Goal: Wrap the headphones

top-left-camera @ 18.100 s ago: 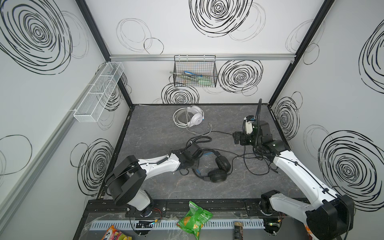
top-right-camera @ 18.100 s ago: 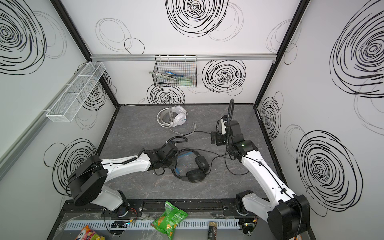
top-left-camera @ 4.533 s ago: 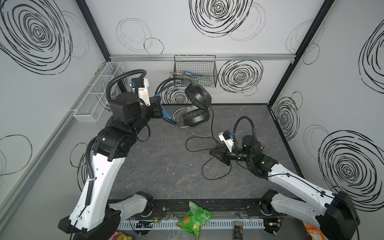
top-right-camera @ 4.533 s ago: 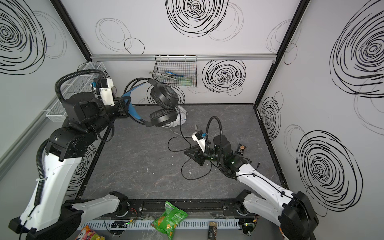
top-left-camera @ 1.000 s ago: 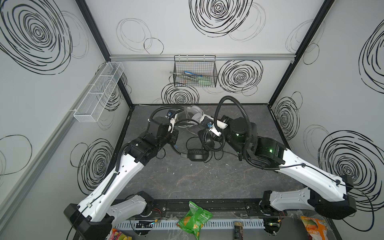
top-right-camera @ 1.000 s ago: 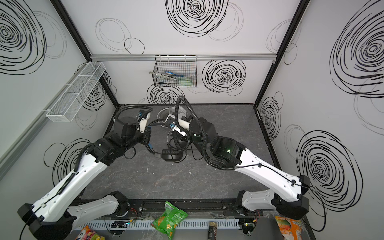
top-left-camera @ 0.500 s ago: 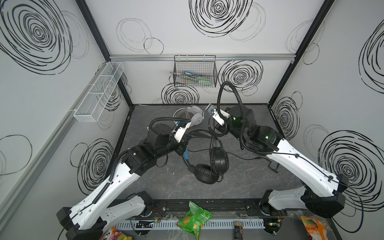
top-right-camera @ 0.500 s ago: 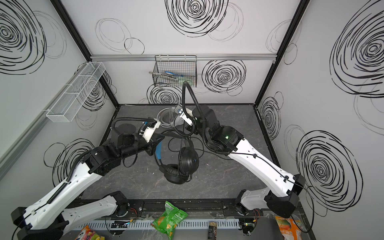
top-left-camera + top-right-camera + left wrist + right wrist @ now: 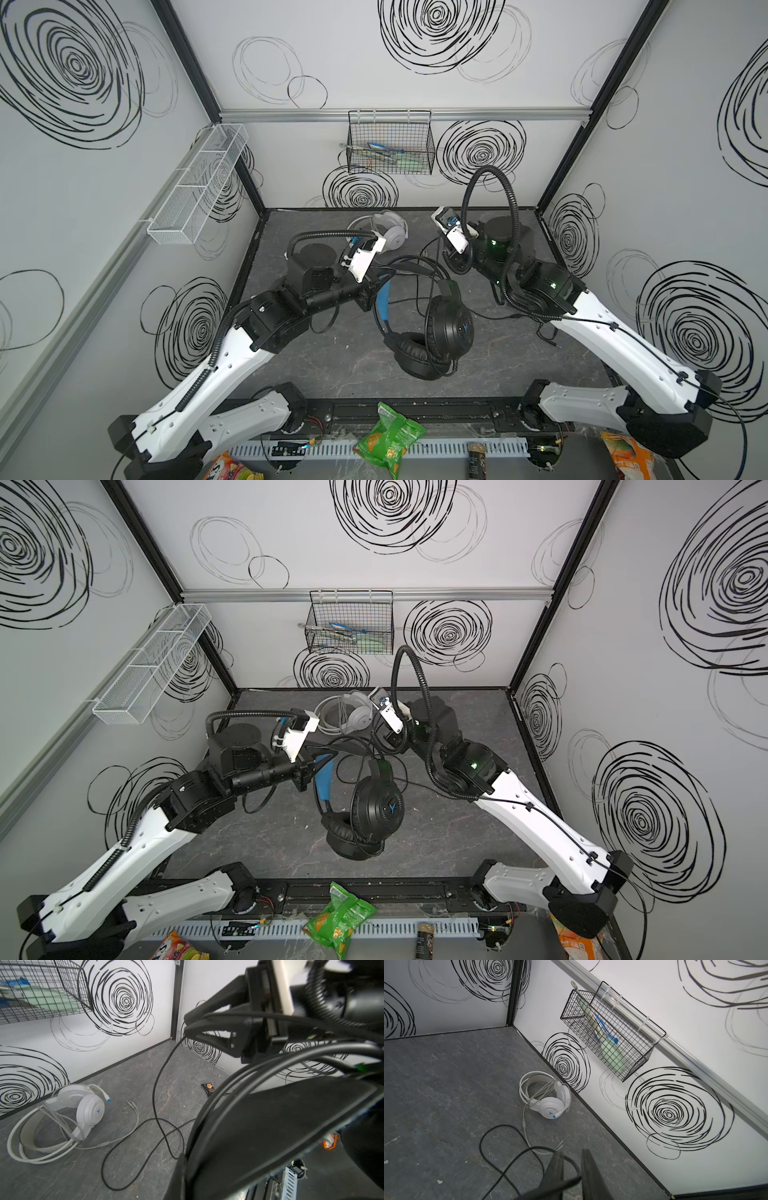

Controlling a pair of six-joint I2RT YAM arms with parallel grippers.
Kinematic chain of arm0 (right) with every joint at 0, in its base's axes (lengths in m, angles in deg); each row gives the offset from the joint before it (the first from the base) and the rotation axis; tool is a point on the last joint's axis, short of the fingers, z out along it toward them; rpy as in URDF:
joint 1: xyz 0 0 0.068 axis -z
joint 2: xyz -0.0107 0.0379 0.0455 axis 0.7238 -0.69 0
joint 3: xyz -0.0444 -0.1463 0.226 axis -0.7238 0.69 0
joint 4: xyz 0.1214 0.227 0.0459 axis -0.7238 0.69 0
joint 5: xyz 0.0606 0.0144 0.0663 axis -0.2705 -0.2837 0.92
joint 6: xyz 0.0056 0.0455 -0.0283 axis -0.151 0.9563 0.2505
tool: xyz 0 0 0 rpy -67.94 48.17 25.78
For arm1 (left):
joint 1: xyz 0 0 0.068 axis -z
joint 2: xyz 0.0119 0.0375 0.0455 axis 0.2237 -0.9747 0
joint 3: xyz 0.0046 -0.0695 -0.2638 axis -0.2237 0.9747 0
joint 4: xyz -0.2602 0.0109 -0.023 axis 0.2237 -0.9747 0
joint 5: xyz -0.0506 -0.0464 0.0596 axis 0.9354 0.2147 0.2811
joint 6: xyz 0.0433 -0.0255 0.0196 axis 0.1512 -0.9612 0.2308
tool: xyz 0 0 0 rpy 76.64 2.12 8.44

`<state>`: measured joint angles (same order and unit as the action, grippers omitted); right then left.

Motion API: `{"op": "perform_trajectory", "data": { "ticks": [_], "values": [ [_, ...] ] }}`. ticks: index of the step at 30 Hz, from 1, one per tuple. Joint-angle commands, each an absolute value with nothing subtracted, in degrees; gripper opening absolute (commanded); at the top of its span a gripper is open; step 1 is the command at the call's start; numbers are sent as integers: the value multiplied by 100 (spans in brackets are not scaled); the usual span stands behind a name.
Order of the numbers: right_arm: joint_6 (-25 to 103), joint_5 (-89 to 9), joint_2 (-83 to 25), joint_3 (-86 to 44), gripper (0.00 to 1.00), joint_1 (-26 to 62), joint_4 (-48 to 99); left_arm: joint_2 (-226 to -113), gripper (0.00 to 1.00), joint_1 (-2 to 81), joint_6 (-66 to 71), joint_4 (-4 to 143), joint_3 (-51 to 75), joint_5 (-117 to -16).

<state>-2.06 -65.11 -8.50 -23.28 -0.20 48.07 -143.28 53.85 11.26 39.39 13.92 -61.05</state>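
Black headphones (image 9: 451,328) are being pinched at the headband (image 9: 382,301) by the left gripper (image 9: 379,279); their cable (image 9: 153,1093) is being straddled by the slightly parted jaws of the right gripper (image 9: 571,1155).

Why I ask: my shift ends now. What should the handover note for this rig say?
Left gripper: shut on the black headphones' headband.
Right gripper: fingers slightly parted, black cable running between them.
White headphones: on the floor at the back, white cable mostly coiled on them, looks done.
Left to do: a few loops sit on the black headphones; the remaining black cable lies loose and needs winding.
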Motion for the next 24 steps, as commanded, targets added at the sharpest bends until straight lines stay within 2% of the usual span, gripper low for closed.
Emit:
{"op": "perform_trajectory", "data": {
  "ticks": [1, 15, 20, 24],
  "values": [
    [259, -6120, -618, -2166, 21, 80, 4160, -14191, 0, 5472, 661, 4821, 935, -5692],
    [1134, -5203, -276, -1192, 24, 335, 2748, -14489, 0, 5800, 782, 4544, 11, -6345],
    [1847, -4654, -33, -510, 36, 509, 1999, -14681, 0, 5902, 573, 4755, -353, -6503],
    [2172, -4307, -71, -256, 40, 562, 1688, -14870, 0, 6010, 458, 4794, -680, -7015]
  ]
}}
